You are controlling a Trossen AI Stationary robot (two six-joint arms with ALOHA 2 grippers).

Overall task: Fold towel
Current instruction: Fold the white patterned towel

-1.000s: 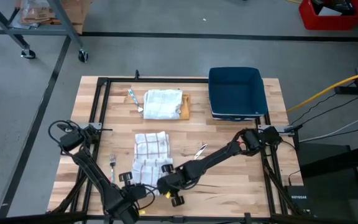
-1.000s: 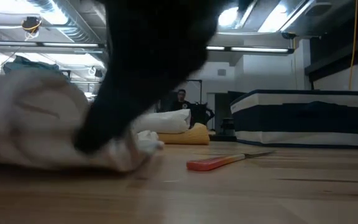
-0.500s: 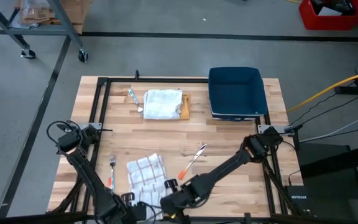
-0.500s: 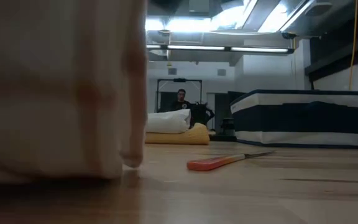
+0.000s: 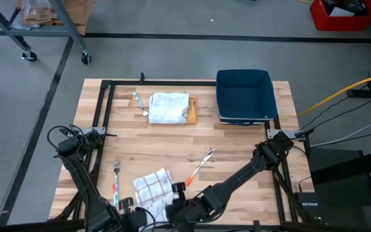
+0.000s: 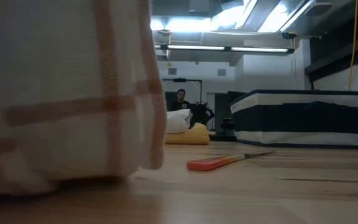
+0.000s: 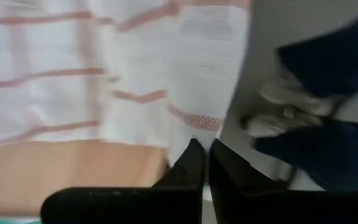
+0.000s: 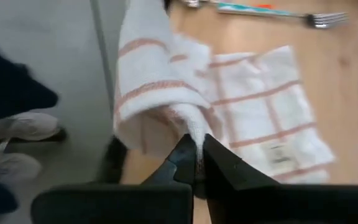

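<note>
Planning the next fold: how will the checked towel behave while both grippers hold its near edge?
Likely floppy: the checked towel drapes and bunches where the right gripper pinches it. Probably light, since the thin fingertips of the left gripper hold a hanging corner. It looks apt to sag and crease rather than keep a flat edge.

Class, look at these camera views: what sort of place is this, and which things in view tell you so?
Probably a robotics lab or workshop: a wooden table on a bare concrete floor, exposed ceiling strip lights, and two robot arms whose left gripper and right gripper pinch a checked towel.
</note>
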